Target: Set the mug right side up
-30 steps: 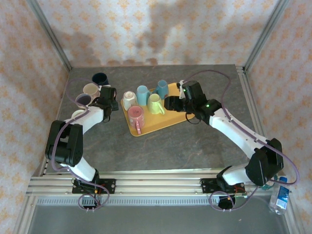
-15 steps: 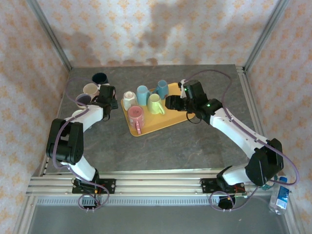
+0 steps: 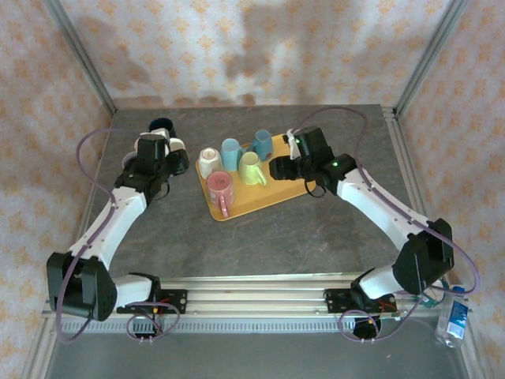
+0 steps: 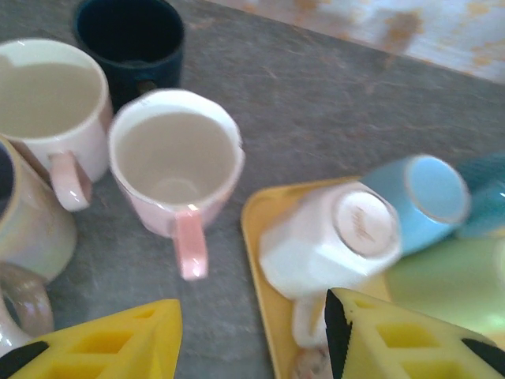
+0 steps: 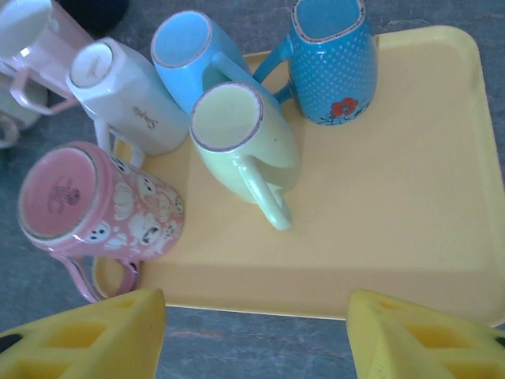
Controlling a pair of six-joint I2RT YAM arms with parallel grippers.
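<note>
Several mugs stand upside down on the yellow tray [image 3: 268,189]: white [image 5: 126,95], light blue [image 5: 197,59], green [image 5: 245,134], blue dotted [image 5: 331,55] and pink patterned [image 5: 87,205]. Left of the tray, a pale pink mug [image 4: 175,158] stands upright beside a cream one [image 4: 51,103] and a dark blue one [image 4: 126,35]. My left gripper [image 4: 252,347] hovers open above the tray's left edge [image 4: 260,260], with the white mug [image 4: 339,245] by its right finger. My right gripper [image 5: 256,339] is open over the tray's near rim [image 5: 316,304], holding nothing.
The upright mugs cluster at the table's far left [image 3: 162,126]. A fourth upright mug [image 4: 24,213] sits at the left edge of the left wrist view. Bare grey tabletop [image 3: 260,245] lies in front of the tray. Metal frame posts border the table.
My left gripper has opened and drawn back from the upright pale pink mug, and the left arm's elbow has swung out to the left. The right arm has barely moved.
</note>
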